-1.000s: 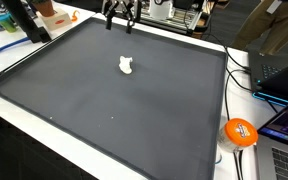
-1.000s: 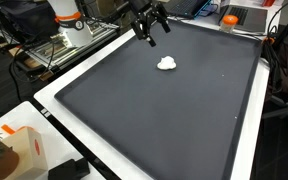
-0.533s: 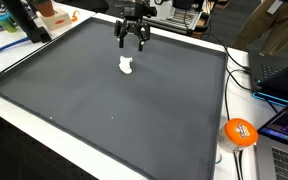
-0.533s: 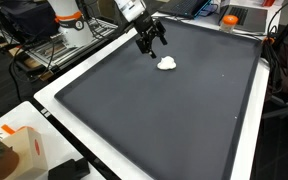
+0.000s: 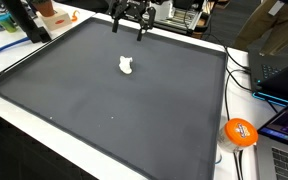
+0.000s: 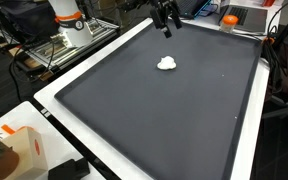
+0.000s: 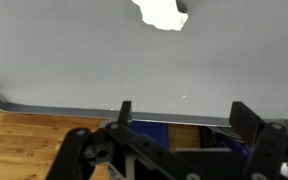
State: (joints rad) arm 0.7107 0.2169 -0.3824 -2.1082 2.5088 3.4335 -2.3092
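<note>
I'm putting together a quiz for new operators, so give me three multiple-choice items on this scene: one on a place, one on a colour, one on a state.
1. Where does the white lump lie?
A) on the dark mat
B) on the wooden floor
C) on a laptop

2. What colour is the round thing beside the mat?
A) green
B) orange
C) white

3. How is the pincer?
A) shut on the lump
B) open and empty
C) shut and empty

Answers:
1 A: both exterior views show the lump resting on the mat.
2 B: it shows plainly orange.
3 B: its fingers stand apart with nothing between them.
</note>
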